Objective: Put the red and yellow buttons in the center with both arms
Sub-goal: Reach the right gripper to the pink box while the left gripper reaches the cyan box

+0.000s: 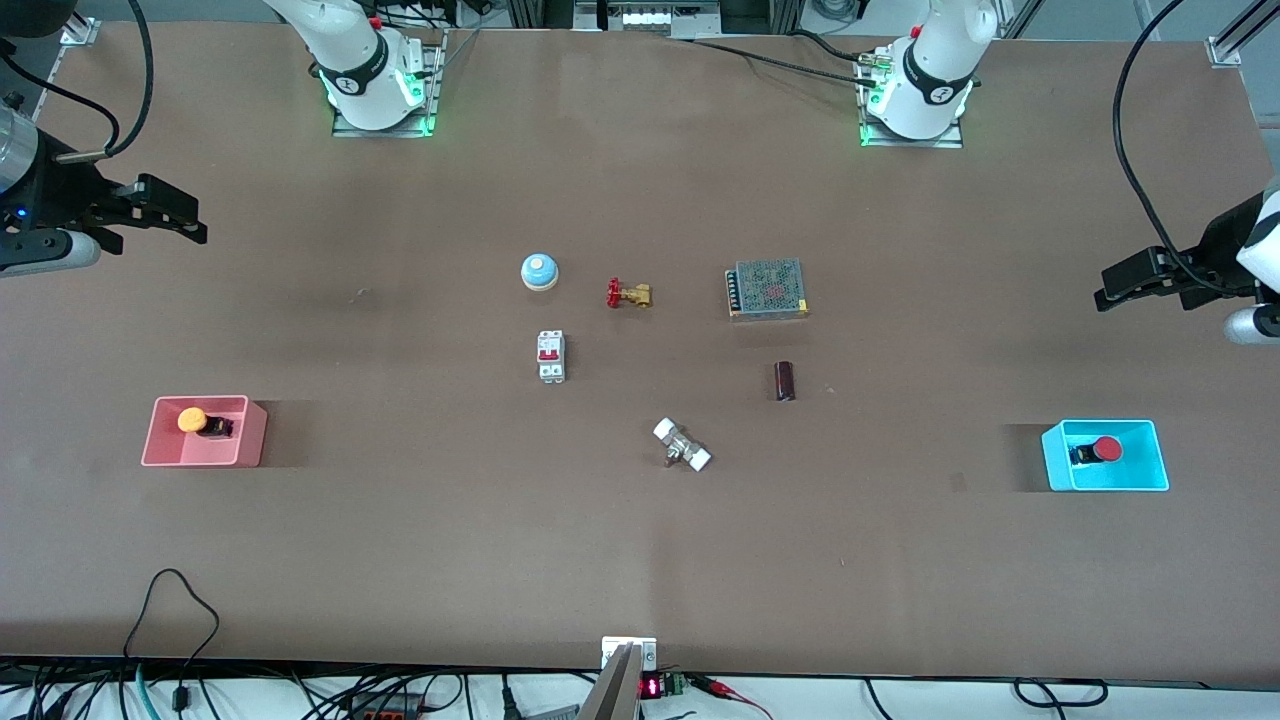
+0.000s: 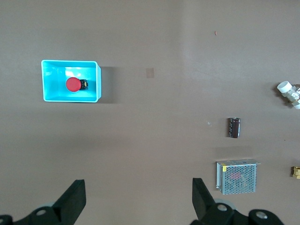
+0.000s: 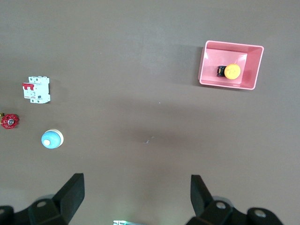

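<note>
The yellow button (image 1: 200, 421) lies in the pink bin (image 1: 160, 455) toward the right arm's end of the table; it also shows in the right wrist view (image 3: 230, 71). The red button (image 1: 1100, 450) lies in the light blue bin (image 1: 1150, 480) toward the left arm's end; it also shows in the left wrist view (image 2: 75, 84). My right gripper (image 1: 190, 215) (image 3: 136, 177) is open and empty, up over bare table, apart from the pink bin (image 3: 206, 79). My left gripper (image 1: 1110, 285) (image 2: 138, 183) is open and empty, up over bare table, apart from the blue bin (image 2: 47, 96).
In the middle of the table lie a blue-and-white bell (image 1: 539, 271), a brass valve with a red handle (image 1: 629, 294), a white circuit breaker (image 1: 551, 356), a mesh-covered power supply (image 1: 768, 288), a dark cylinder (image 1: 785, 381) and a white-ended fitting (image 1: 682, 445).
</note>
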You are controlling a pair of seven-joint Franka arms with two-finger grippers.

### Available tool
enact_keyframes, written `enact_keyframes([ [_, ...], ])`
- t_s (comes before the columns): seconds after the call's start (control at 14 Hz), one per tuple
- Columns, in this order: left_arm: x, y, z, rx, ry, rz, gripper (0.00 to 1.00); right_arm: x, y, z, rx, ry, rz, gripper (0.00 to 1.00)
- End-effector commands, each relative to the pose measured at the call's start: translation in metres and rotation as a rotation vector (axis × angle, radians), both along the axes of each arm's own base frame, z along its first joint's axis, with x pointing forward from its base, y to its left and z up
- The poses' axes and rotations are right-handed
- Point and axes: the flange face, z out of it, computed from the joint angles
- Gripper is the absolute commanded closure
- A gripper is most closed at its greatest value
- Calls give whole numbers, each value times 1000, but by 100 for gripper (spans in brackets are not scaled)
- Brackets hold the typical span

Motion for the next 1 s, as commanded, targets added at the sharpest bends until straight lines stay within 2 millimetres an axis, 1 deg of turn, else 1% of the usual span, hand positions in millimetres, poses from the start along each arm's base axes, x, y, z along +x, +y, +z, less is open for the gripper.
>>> enact_keyframes([
  [0.0,-8,0,3,7,1,-3,0,2,2,5,-15,-3,-12,0],
  [0.21,-5,-1,3,5,-3,-4,0,2,0,4,-15,-2,-15,0],
  [0.29,-1,2,-3,3,4,1,0,2,-2,4,-17,-2,-18,0],
  [0.36,3,9,-10,-6,15,15,0,6,-4,-2,-18,4,-21,0],
  [0.43,6,20,-16,-3,23,36,0,11,-9,-12,-18,15,-19,0],
  [0.5,12,16,-29,4,44,28,0,14,-14,-18,-18,24,-26,0],
  [0.57,22,16,-57,3,90,25,0,17,-20,-25,-18,38,-34,0],
  [0.71,35,24,-90,1,134,21,0,26,-28,-49,-20,78,-47,0],
  [0.79,45,28,-120,-5,171,28,0,31,-38,-63,-24,101,-51,0],
  [0.86,56,33,-135,-5,174,33,0,40,-46,-82,-25,113,-30,0],
  [0.93,63,42,-153,-5,174,47,0,51,-59,-91,-25,68,8,0],
])
